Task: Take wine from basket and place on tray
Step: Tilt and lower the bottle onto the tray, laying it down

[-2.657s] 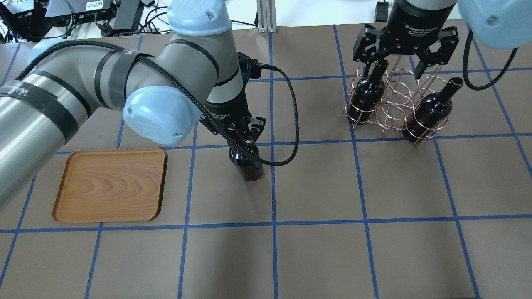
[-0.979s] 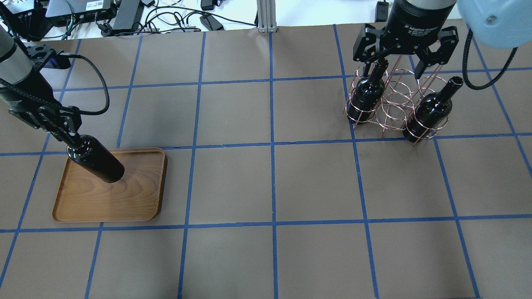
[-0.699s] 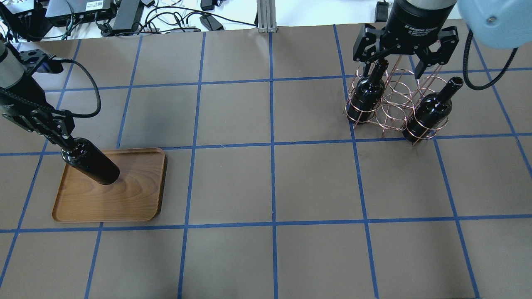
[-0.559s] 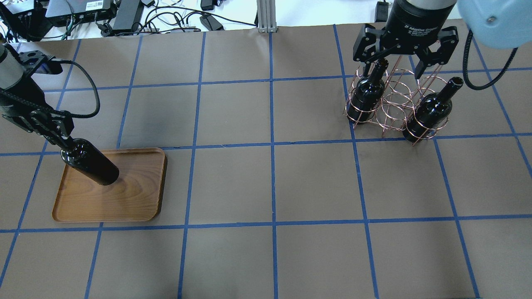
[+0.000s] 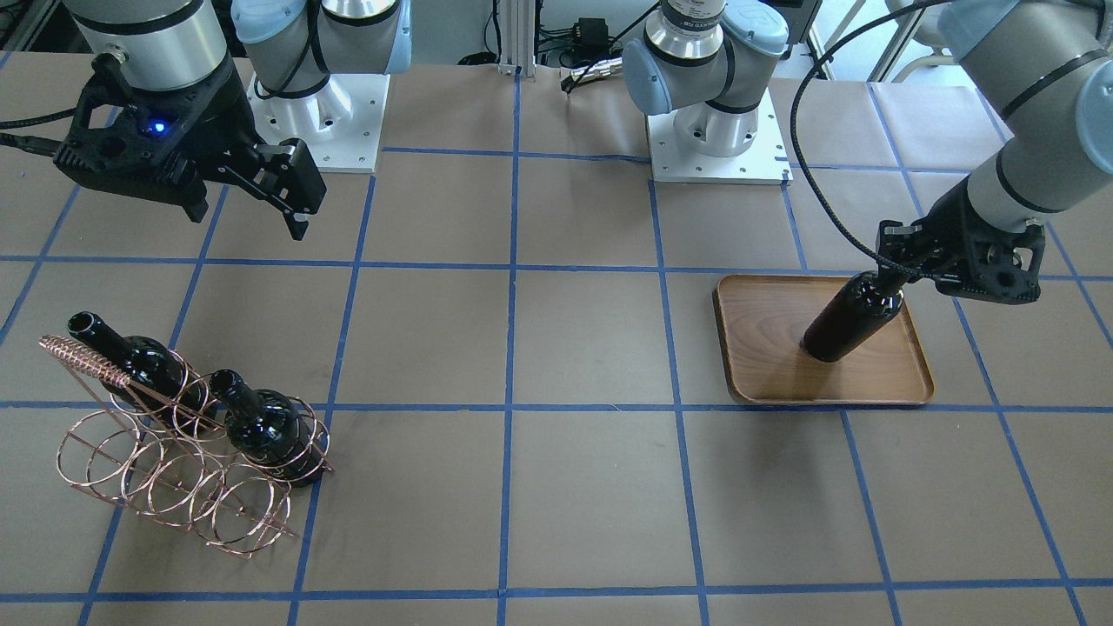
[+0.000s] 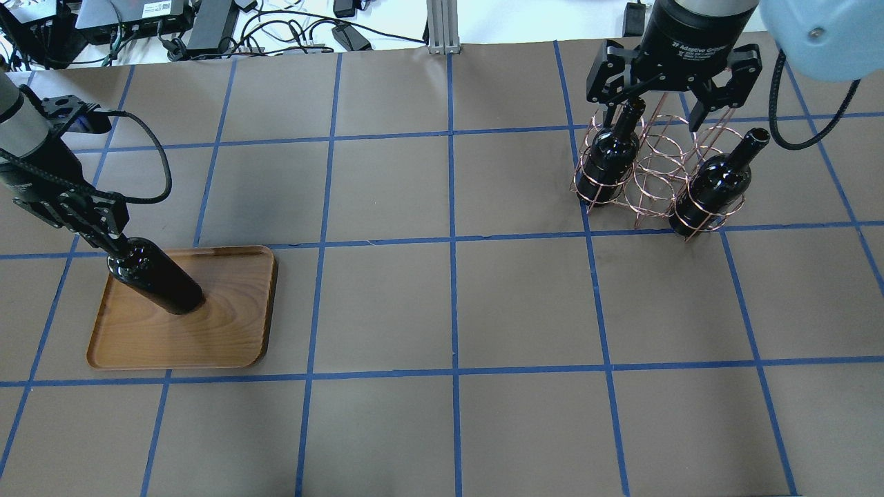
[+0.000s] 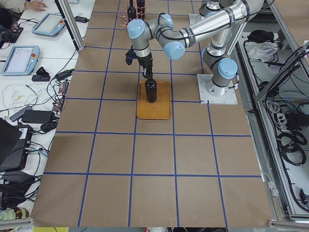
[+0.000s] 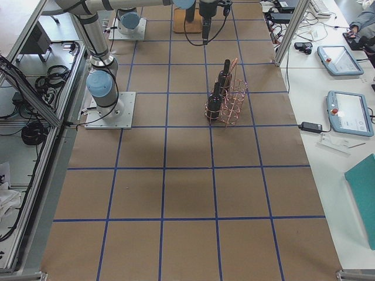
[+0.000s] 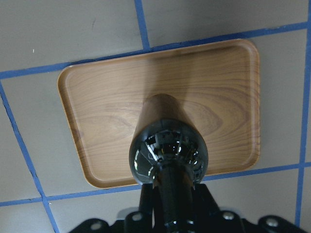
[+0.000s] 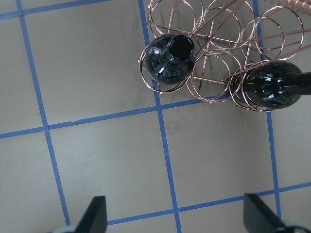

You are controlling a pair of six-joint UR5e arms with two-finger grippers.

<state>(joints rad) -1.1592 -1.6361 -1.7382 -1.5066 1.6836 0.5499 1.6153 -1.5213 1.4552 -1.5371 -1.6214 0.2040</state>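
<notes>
Since 2.7 s earlier the left arm had carried the wine bottle (image 6: 155,276) from mid-surface across to the tray (image 6: 221,331). Over the last 0.6 s the bottle shifted only slightly towards the tray's middle.

Left tool (image 6: 112,240): we saw its fingers clamped together on the bottle's neck, just above the shoulder. The wrist view showed the neck running down between them (image 9: 172,211). The bottle stood about upright over the tray's rear half. We could not tell whether its base touched the wood or hung just above it.

Right tool (image 6: 655,110): fingers spread wide apart, holding nothing, poised above the basket (image 6: 652,176). Its wrist view showed both fingertips (image 10: 97,213) clear of wire and glass.

Counts:
- three bottles, one at the tray and two other bottles (image 6: 608,155) (image 6: 715,183) seated in end rings of the basket, necks up and leaning
- one tray
- one basket
- two arms

The rings between and in front of the seated bottles held nothing.

Surface (image 6: 449,310): brown paper marked into squares by blue tape (image 6: 454,304), with the tray on the robot's left and the basket well apart on its right. Beyond the rear edge lay cables and black boxes (image 6: 131,14). The side views showed white benches with tablets (image 7: 48,24).
</notes>
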